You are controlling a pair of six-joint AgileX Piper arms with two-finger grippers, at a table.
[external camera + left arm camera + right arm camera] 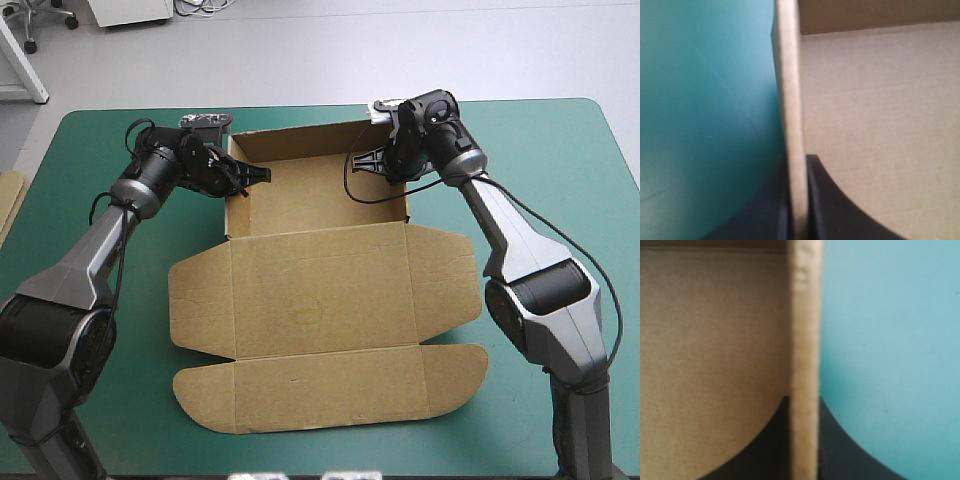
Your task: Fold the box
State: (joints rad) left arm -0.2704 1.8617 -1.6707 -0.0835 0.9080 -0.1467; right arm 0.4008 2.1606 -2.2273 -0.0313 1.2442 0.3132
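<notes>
The brown box (320, 290) lies in the middle of the teal-green cover, an open tray at its far end with the lid and flaps flat toward the front. My left gripper (240, 175) pinches the tray's left wall; in the left wrist view that wall (792, 100) stands edge-on between my black fingers (832, 205), with the left gripper (799, 161) shut on it. My right gripper (384, 162) holds the tray's right wall. The right wrist view shows this wall (805, 330) clamped in the right gripper (804, 402), the tray floor (710, 350) to one side.
A strip of more brown board (8, 205) shows at the table's left edge. Bare teal-green cover (560, 180) lies right of the box and in front of it.
</notes>
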